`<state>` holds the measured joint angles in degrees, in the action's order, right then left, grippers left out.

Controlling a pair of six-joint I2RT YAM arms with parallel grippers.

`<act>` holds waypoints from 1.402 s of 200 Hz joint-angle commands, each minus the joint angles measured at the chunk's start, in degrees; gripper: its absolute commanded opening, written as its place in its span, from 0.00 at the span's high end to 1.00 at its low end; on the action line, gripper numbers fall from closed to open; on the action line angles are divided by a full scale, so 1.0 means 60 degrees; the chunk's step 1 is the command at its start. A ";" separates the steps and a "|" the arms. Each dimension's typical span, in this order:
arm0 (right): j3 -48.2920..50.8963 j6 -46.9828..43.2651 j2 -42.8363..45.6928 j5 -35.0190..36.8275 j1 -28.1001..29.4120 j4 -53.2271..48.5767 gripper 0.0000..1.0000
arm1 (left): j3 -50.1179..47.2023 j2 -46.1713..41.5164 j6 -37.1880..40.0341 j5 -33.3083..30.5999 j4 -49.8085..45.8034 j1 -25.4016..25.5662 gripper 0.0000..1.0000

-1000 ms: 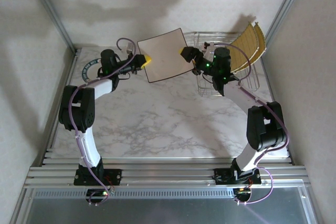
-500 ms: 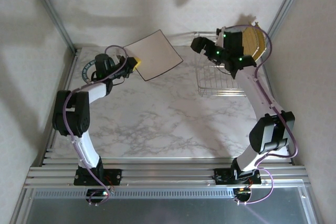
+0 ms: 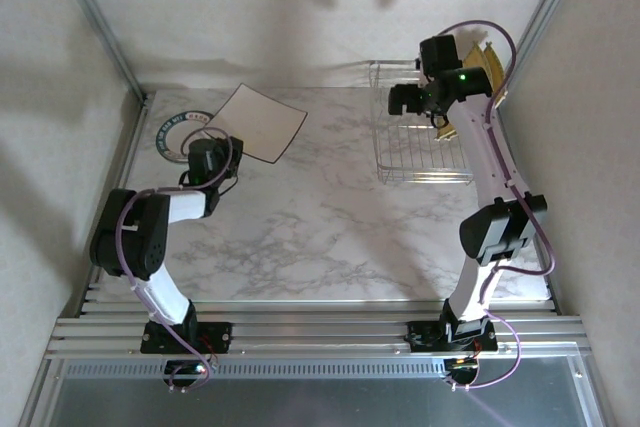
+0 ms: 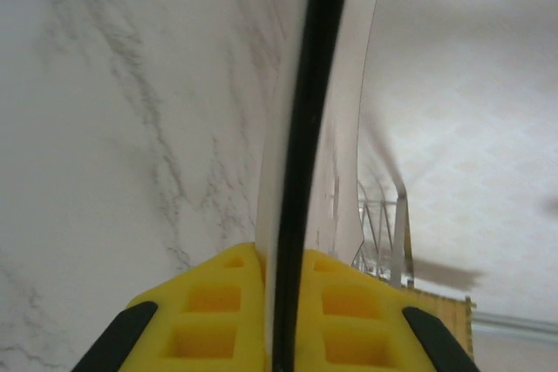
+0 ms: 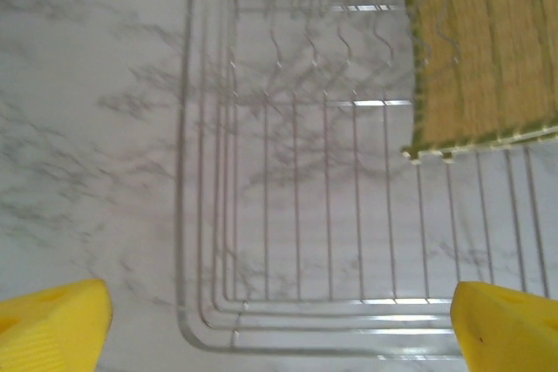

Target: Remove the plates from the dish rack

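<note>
A white square plate [image 3: 260,119] with a thin dark rim is clamped at its near edge by my left gripper [image 3: 225,145], low over the table's far left. In the left wrist view its edge [image 4: 305,111] runs up between the yellow fingers [image 4: 209,311], and my left gripper [image 4: 283,311] is shut on it. A round plate with a dark rim [image 3: 175,133] lies flat beside it. The dish rack [image 3: 425,152] stands at the far right, with yellow grid-patterned plates [image 3: 482,69] leaning at its back. My right gripper [image 3: 408,99] hovers open over the rack [image 5: 288,215], near a yellow plate [image 5: 484,50].
Walls and aluminium posts close in the table on the left, back and right. The marble top [image 3: 320,217] between the arms is bare. Upright wire dividers [image 5: 323,32] stand along the rack's far side.
The left arm has swung the white square plate left and down toward the table. The right arm has moved right, over the rack.
</note>
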<state>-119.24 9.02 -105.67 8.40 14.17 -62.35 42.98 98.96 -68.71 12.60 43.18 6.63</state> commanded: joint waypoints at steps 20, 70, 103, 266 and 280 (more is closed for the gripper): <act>0.0312 -0.0461 0.0525 0.0570 -0.0079 -0.0468 0.01 | -0.0145 -0.0214 -0.1004 -0.2510 0.3796 0.0844 1.00; 0.1026 -0.0525 0.0910 0.0457 -0.0163 -0.0186 0.01 | 0.0015 0.0901 -0.1563 -0.4250 0.4973 0.1736 1.00; 0.1291 -0.0554 0.0974 0.0344 -0.0161 -0.0090 0.01 | 0.0686 0.1964 -0.1825 -0.5158 0.5496 0.2325 1.00; 0.0498 -0.0419 0.0694 0.0253 -0.0053 -0.1019 0.01 | 0.1786 0.3710 -0.3267 -0.7995 0.4566 0.3344 1.00; 0.0443 -0.0405 0.0670 0.0322 0.0002 -0.1106 0.01 | 0.1841 0.3773 -0.3335 -0.7876 0.4421 0.3333 1.00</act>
<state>-114.41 6.61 -101.47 9.26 13.54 -66.35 50.83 122.10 -85.82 -32.18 62.28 26.59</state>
